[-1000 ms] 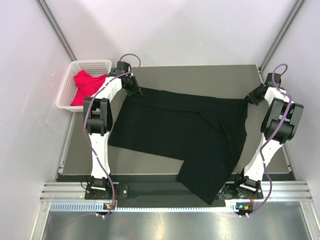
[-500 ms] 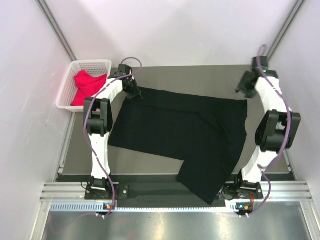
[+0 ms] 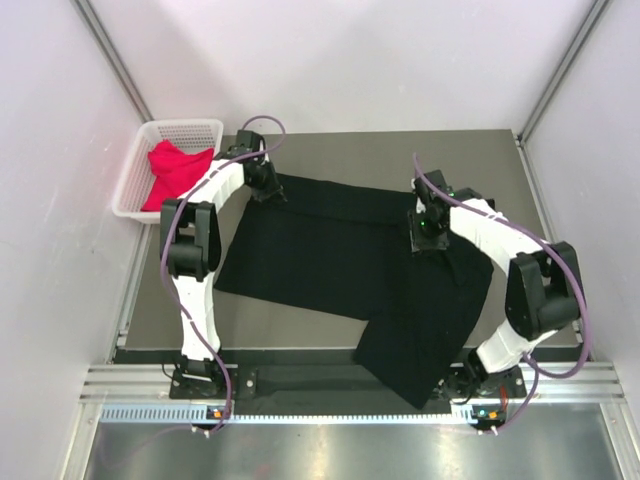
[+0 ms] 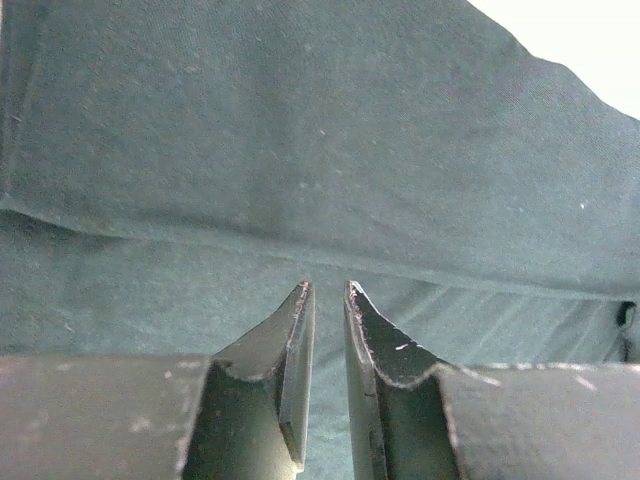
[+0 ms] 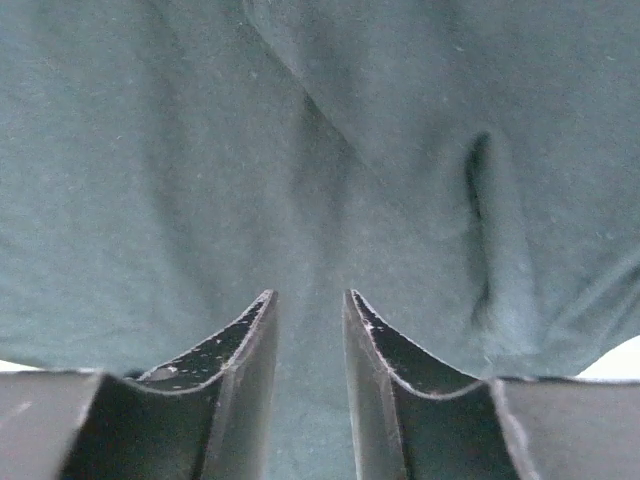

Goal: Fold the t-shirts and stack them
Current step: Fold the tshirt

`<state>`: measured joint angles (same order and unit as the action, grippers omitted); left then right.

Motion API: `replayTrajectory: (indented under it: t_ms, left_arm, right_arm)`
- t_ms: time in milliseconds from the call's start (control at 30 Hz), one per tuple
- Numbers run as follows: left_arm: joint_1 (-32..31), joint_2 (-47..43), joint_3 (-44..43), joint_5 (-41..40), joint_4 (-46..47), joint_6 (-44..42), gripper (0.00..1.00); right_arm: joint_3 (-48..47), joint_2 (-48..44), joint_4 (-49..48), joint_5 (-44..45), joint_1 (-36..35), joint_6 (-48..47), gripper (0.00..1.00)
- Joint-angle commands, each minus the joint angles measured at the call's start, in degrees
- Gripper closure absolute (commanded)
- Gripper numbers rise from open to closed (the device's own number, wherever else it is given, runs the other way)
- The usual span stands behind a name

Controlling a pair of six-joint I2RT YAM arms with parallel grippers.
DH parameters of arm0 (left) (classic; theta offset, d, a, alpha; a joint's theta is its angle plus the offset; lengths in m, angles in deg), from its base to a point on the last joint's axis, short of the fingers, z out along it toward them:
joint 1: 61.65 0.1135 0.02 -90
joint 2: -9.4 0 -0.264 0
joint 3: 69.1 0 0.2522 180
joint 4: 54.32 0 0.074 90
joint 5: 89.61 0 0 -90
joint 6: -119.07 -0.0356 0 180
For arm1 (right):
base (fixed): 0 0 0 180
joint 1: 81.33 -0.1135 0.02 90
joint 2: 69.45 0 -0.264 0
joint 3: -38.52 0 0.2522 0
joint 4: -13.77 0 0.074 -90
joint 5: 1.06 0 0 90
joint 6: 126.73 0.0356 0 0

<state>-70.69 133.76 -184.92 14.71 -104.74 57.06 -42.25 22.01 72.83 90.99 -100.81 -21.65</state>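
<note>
On grey table, creased soft black t-shirt

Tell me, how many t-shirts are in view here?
2. A black t-shirt lies spread across the table; a red-pink t-shirt sits bunched in the white basket at the table's far left corner. Anything beneath the red-pink one would be hidden.
</note>
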Motion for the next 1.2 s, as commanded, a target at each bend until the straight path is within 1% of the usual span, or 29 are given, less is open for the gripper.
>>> replayTrajectory:
  t_ms: [0, 167, 333, 533, 700, 867, 1067, 1133, 1167]
  left_arm:
    - [-0.5, -4.3, 1.0, 0.8, 1.4, 0.0, 0.77]
    - [-0.5, -4.6, 1.3, 0.5, 1.1, -0.4, 0.77]
    - [-0.5, -5.0, 1.7, -0.1, 0.5, -0.9, 0.77]
    - [-0.3, -4.3, 1.3, -1.8, 0.4, -1.4, 0.77]
    - [0.5, -2.0, -1.5, -1.9, -0.5, -1.4, 0.77]
    - [0.6, -1.0, -1.8, -1.8, -0.4, -1.2, 0.77]
    - [0.8, -0.6, -2.1, -1.4, -0.3, -0.9, 0.77]
    - [0.8, -0.5, -2.4, -1.2, -0.3, -0.9, 0.77]
    - [0.8, -0.5, -2.4, -1.3, -0.4, -0.9, 0.77]
  right_arm:
    - [-0.3, 2.9, -4.2, 1.6, -1.7, -2.3, 0.64]
    - [-1.2, 7.4, -5.7, 7.0, -1.7, -4.3, 0.61]
    - [-3.3, 10.8, -3.7, 11.9, -1.6, -4.7, 0.61]
    - [-2.3, 8.1, -3.6, 14.1, -1.6, -5.2, 0.61]
    - [-2.3, 8.2, -3.0, 15.1, -1.2, -5.6, 0.59]
    - [-2.1, 7.2, -2.9, 15.8, -0.9, -5.9, 0.59]
    - [-3.0, 10.8, -4.7, 17.4, -0.1, -7.4, 0.56]
    - [-3.6, 12.1, -4.7, 18.2, 0.0, -7.5, 0.58]
    - [-3.9, 12.2, -4.9, 18.6, -0.1, -7.5, 0.61]
